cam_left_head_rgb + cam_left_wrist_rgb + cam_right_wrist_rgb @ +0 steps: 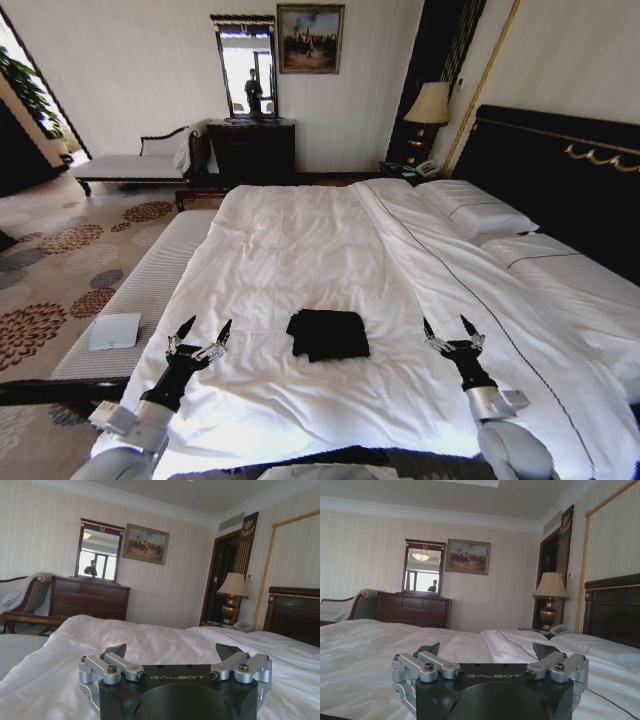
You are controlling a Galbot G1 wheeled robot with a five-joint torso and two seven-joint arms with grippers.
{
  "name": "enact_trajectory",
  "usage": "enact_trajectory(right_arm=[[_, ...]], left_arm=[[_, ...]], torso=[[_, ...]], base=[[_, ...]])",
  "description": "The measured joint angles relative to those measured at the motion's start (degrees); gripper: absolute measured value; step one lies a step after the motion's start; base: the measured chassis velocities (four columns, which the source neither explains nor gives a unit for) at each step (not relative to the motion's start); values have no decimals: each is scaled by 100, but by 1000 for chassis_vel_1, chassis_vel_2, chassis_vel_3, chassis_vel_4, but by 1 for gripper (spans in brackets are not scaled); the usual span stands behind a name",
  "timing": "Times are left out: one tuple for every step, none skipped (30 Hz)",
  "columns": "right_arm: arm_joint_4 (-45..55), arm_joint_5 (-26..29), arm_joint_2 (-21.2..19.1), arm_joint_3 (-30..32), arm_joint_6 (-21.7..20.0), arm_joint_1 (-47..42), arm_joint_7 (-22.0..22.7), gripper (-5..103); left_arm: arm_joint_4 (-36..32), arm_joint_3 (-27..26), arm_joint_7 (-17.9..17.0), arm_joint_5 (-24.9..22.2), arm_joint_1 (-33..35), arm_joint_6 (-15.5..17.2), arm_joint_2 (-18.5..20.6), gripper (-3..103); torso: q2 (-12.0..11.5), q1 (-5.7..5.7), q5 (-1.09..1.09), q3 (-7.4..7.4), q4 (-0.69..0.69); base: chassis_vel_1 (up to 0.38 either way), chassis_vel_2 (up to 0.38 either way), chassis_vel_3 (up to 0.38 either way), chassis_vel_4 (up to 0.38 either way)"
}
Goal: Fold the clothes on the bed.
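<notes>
The clothes [328, 334], a black T-shirt, lie folded into a small rectangle on the white duvet of the bed [300, 250], near its front edge. My left gripper [205, 330] hovers open to the left of the bundle, apart from it. To the right of it my right gripper [447, 325] is open too, also clear of the fabric. Both wrist views look across the duvet toward the far wall, with the left gripper [171, 651] and right gripper [487, 649] open and nothing between their fingers.
A pale bench [140, 290] runs along the bed's left side with a white pad [114, 331] on it. Pillows [475, 208] and the black headboard [560, 170] are at the right. A dresser [251, 150], chaise [135, 160] and lamp [430, 105] stand at the far wall.
</notes>
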Motion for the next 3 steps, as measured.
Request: enact_trajectory(right_arm=[[8,11,-5,11,0,-13,-1,100],[9,17,-7,19,-2,-18,-1,100],[9,17,-7,19,-2,-18,-1,100]], left_arm=[[0,0,0,0,0,0,0,100],[0,0,0,0,0,0,0,100],[0,0,0,0,0,0,0,100]], torso=[[0,0,0,0,0],[0,0,0,0,0],[0,0,0,0,0]], base=[[0,0,0,0],[0,0,0,0],[0,0,0,0]])
